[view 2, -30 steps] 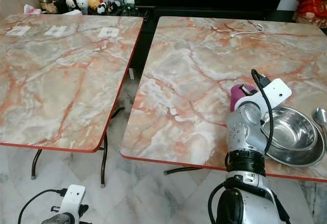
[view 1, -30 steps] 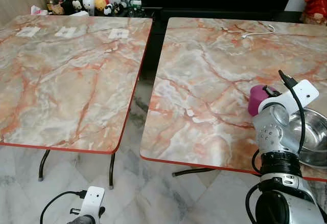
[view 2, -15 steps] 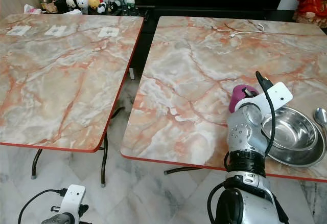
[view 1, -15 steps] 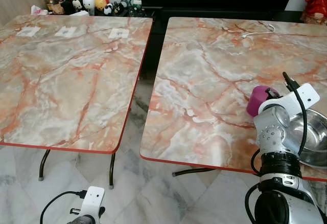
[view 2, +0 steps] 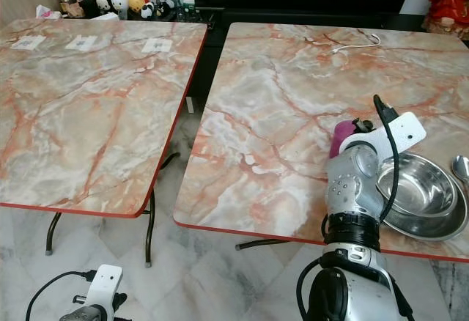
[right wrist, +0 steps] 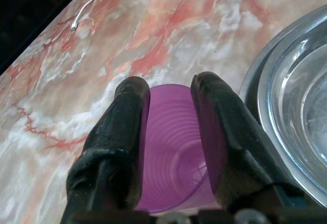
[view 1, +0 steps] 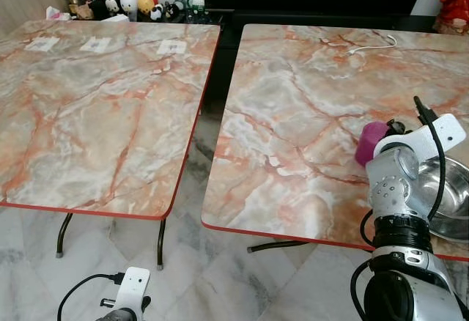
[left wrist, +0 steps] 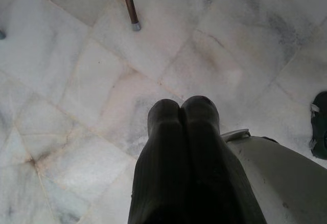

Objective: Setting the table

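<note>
Purple plastic showed between the two black fingers of the right gripper [right wrist: 171, 132]: a ribbed cup [right wrist: 171, 147] was clamped there, one finger pressed on each side of its wall. From the head views the cup [view 2: 341, 136] sat at the near right part of the right table [view 1: 293, 116], partly hidden behind the silver right arm [view 2: 352, 204], just left of the steel bowl [view 2: 418, 189]. That bowl rested inside a wider steel dish [view 2: 432, 226] at the table's near right edge, and the bowl of a spoon [view 2: 460, 167] lay just right of it at the picture's edge. In the right wrist view the rim of the dish [right wrist: 255, 81] curved close beside the cup. A white cable [view 1: 370, 45] lay on the far side of the same table.

Across a narrow gap stood the left table [view 1: 95, 116], also of orange-veined marble pattern, with three white cards [view 1: 94, 44] in a row along its far edge. Small figurines [view 1: 124, 2] lined a shelf beyond it.

Down low, the left gripper [left wrist: 183, 106] hung over the pale marble floor [left wrist: 76, 81], its fingers pressed together with nothing between them. A table leg [left wrist: 130, 6] touched the floor beyond it.
</note>
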You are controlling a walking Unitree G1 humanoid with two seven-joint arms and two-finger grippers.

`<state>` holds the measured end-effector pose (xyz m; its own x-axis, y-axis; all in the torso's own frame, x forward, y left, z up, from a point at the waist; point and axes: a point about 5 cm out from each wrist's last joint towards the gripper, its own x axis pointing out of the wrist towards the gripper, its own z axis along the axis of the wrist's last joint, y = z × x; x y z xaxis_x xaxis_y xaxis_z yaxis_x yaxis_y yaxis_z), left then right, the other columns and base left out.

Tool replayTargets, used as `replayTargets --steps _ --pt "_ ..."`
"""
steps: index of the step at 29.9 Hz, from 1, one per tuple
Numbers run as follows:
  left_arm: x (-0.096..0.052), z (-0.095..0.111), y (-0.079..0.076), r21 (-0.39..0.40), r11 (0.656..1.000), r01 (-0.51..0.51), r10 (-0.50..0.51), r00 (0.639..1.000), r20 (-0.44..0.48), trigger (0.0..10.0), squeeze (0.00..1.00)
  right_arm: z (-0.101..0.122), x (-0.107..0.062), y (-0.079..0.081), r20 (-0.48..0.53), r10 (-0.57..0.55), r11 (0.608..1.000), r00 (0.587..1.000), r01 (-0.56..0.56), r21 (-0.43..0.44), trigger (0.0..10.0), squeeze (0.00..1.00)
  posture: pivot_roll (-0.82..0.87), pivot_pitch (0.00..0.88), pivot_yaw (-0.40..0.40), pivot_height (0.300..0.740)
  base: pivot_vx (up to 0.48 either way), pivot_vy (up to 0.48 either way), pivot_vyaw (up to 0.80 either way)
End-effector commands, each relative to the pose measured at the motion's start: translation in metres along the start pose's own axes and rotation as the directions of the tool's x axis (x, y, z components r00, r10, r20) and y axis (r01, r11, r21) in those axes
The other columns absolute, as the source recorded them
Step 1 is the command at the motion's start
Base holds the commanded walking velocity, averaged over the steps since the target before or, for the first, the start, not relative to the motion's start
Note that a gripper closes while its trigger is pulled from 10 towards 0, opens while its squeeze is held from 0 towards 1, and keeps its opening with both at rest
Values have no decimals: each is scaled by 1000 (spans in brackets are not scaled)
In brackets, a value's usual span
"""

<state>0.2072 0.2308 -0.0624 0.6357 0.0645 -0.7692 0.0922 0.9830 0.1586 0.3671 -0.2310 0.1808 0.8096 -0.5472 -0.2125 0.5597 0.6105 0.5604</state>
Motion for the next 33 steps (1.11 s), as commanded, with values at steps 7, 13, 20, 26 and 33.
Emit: replayTargets --steps 7,13,20,26,33 --pt "-1 -6 3 -5 1000 -6 6 1000 -22 10000 0 13 -7 4 109 61 997 992 -55 -55 10000 0 117 90 17 740 0 0 0" --pt "-1 -6 3 -5 1000 -6 6 1000 -22 10000 0 16 -11 6 153 134 986 979 -117 -117 10000 0 117 88 16 740 0 0 0" --pt "-1 -6 3 -3 1000 -8 8 1000 -21 10000 0 6 -34 16 156 414 875 897 -344 -341 10000 0 110 86 14 740 0 0 0" --pt "-1 -5 4 0 1000 -12 12 1000 -21 10000 0 -18 -52 6 22 540 763 841 -478 -435 10000 0 100 79 14 740 0 0 700" --pt "-1 -4 3 -1 1000 -15 15 1000 -14 10000 0 -41 -58 -1 -87 585 683 806 -548 -484 10000 0 101 66 10 740 0 0 800"
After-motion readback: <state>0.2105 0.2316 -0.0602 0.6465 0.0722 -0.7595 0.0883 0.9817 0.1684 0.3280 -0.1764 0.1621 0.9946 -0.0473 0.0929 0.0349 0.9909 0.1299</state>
